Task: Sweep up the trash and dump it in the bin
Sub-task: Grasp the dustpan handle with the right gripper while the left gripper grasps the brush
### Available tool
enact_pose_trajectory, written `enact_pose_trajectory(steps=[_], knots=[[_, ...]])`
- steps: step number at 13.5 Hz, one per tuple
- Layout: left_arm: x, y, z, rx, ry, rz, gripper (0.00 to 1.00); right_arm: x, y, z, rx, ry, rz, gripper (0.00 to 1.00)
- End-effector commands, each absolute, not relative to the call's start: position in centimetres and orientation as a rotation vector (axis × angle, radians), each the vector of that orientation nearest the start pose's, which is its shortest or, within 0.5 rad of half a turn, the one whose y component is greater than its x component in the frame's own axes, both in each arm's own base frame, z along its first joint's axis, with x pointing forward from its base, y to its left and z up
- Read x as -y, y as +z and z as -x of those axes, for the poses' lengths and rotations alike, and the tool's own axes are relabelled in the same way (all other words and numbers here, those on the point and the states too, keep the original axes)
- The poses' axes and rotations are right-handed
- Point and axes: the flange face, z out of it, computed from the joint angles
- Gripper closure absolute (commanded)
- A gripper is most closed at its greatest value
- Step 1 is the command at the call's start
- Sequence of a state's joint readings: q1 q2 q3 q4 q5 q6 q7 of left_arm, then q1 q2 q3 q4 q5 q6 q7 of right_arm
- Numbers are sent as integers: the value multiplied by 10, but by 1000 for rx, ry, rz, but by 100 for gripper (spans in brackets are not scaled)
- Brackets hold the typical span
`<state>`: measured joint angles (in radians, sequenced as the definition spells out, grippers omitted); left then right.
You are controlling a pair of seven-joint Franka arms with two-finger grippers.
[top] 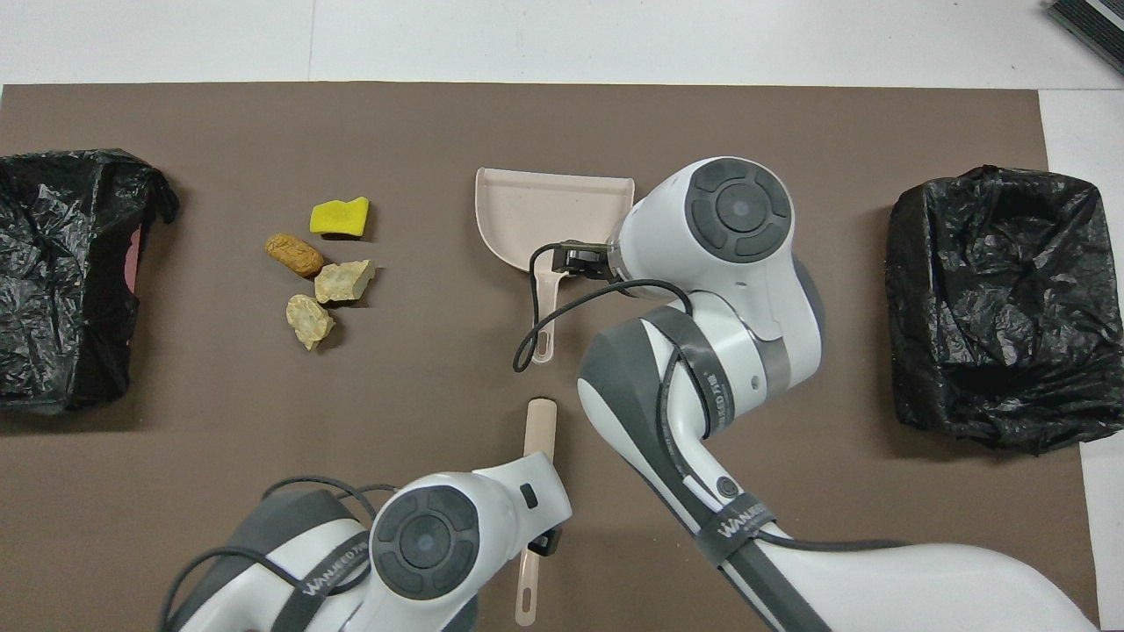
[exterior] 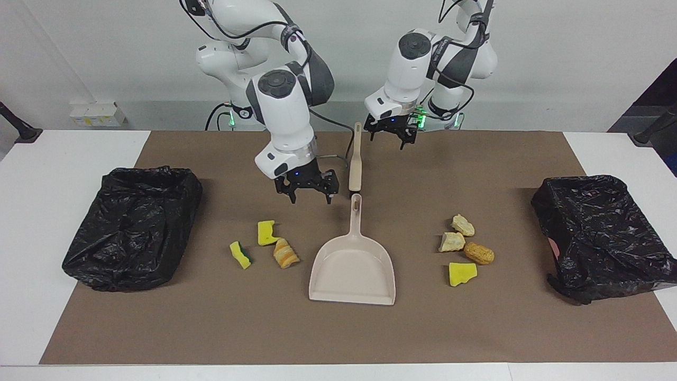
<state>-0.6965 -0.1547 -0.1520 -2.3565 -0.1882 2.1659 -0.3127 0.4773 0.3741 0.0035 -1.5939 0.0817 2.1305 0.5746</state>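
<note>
Beige dustpan [exterior: 352,270] and brush [exterior: 355,159] lie on brown mat [exterior: 211,328]

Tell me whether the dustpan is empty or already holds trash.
Empty. The dustpan lies flat on the mat, its tray bare in the facing view; the trash scraps sit on the mat beside it.

White arms, grey joints, black cables, "WANJEED" lettering

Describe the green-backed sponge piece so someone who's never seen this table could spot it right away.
Start at the beige dustpan in the middle of the brown mat. Toward the right arm's end lie three scraps. The green-backed sponge piece is the one nearest the black bin, the only scrap with a dark green layer.
</note>
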Motion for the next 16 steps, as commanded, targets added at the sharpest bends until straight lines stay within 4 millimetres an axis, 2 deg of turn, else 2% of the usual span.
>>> enact_pose_trajectory(steps=[1, 2, 4, 5, 6, 9, 11, 12, 13, 14, 15, 16], knots=[[371, 372, -274, -667, 183, 3170, 0, -349, 403, -614, -238, -182, 2979, 0], [379, 371, -264, -648, 189, 3186, 0, -361, 393, -616, -217, -181, 2991, 0], [388, 357, -244, -666, 198, 3177, 0, -365, 380, -622, -176, -177, 3016, 0], [388, 356, -243, -665, 200, 3175, 0, -368, 370, -620, -161, -151, 3027, 0], [392, 351, -237, -659, 212, 3169, 0, -369, 367, -619, -155, -144, 3032, 0], [391, 346, -240, -669, 222, 3162, 0, -368, 362, -611, -111, -65, 3062, 0], [391, 343, -240, -654, 232, 3158, 0, -375, 359, -604, -89, -31, 3072, 0], [391, 340, -240, -653, 236, 3156, 16, -376, 357, -600, -81, 0, 3087, 2], [391, 340, -240, -653, 237, 3155, 37, -379, 357, -596, -72, 17, 3092, 5], [390, 340, -240, -643, 245, 3153, 69, -378, 353, -595, -62, 31, 3098, 10], [387, 340, -246, -639, 242, 3157, 95, -378, 352, -592, -36, 41, 3099, 15], [384, 339, -249, -629, 249, 3155, 100, -378, 352, -592, -30, 44, 3099, 18]])
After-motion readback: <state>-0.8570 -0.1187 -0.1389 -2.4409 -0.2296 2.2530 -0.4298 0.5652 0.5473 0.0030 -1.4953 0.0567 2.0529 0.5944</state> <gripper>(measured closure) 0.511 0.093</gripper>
